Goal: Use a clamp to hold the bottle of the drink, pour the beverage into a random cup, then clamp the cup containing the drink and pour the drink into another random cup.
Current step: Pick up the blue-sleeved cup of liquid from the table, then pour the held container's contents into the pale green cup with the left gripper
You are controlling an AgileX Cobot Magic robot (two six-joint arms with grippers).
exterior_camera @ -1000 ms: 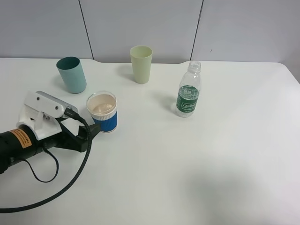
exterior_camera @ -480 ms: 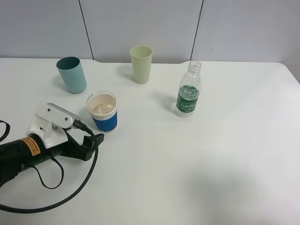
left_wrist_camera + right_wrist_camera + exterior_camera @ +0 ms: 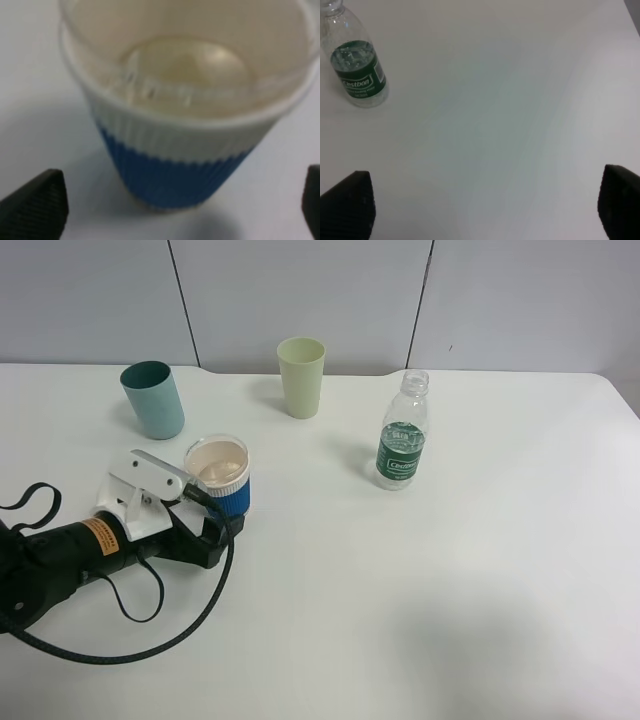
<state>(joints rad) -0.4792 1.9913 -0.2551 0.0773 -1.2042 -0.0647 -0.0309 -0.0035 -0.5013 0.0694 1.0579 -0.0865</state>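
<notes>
The black left arm (image 3: 55, 555) bore an orange label (image 3: 100, 534), a white bracket (image 3: 140, 496), looping cable (image 3: 222, 570) and ridged fingertips (image 3: 35, 205).

Bottle (image 3: 403, 432): clear plastic, green label, upright, alone right of centre.
Paper cup (image 3: 219, 478): white rim, blue ribbed sleeve, upright, pale liquid low inside; stands between the spread tips of my left pincer (image 3: 174, 202), touching neither.
Teal cup (image 3: 153, 399): upright, back left, behind the paper cup.
Green cup (image 3: 301, 376): pale, upright, back middle.
</notes>
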